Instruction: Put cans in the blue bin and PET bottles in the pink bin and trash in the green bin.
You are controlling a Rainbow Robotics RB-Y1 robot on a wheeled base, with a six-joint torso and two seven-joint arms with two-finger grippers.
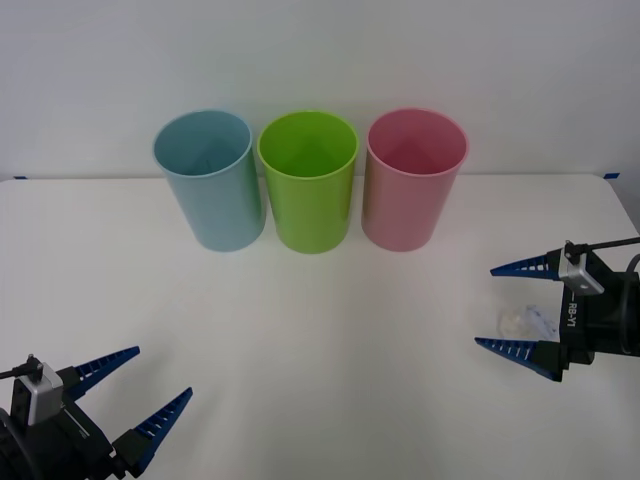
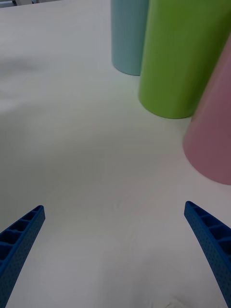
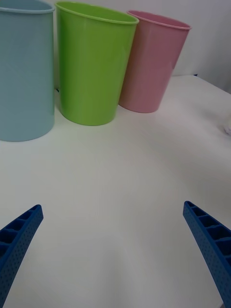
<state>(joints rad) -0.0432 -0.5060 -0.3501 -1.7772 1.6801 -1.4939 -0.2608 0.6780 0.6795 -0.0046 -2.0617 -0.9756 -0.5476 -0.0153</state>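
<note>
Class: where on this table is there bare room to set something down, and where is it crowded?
Free: the wide white stretch of table in front of the blue bin, green bin and pink bin, between the open left gripper and open right gripper. Crowded: the bins' row, and around the trash between the right fingers.

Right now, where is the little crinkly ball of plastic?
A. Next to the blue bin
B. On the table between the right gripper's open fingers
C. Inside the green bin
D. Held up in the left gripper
B. The trash lies on the white table between the open blue fingers of the right gripper, far from the green bin; nothing grips it yet.
</note>
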